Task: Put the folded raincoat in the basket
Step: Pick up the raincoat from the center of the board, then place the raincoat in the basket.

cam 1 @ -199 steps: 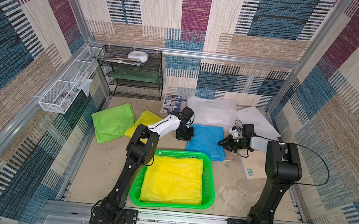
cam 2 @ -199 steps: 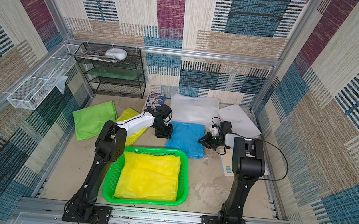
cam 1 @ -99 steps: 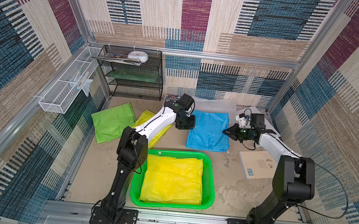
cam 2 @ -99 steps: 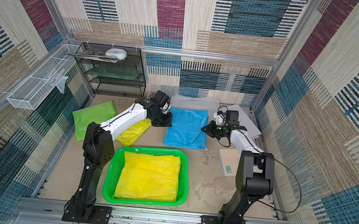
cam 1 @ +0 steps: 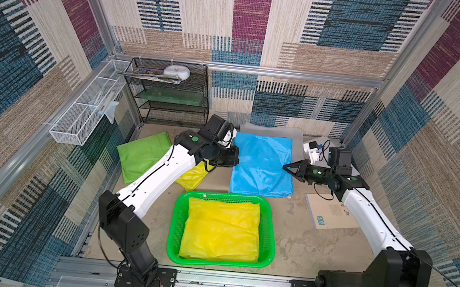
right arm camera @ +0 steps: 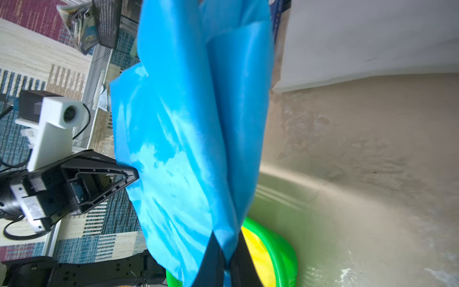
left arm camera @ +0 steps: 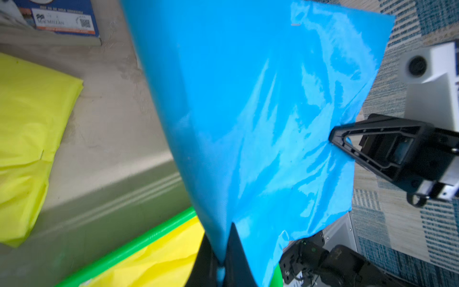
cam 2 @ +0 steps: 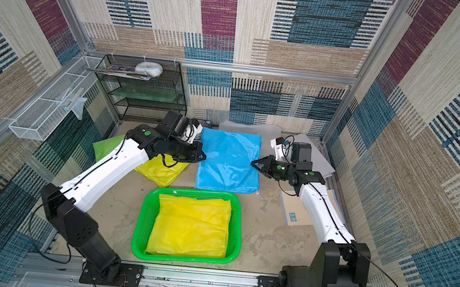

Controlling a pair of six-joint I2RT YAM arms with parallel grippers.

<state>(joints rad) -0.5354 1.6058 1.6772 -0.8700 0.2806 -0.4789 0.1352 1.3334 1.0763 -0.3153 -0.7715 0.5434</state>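
left hand (cam 1: 235, 160): pinching blue raincoat (cam 1: 261, 166) | right hand (cam 1: 285, 167): pinching its opposite edge | basket (cam 1: 173, 232): holds yellow raincoat (cam 1: 221, 229)

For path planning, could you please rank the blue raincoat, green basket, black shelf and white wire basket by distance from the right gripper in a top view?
1. blue raincoat, pinched in the right gripper
2. green basket, front centre
3. black shelf, back left corner
4. white wire basket, left wall

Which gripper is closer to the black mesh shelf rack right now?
Left. The left gripper clamps the blue raincoat at the edge nearest the rack; the right gripper clamps the opposite edge, farther away.
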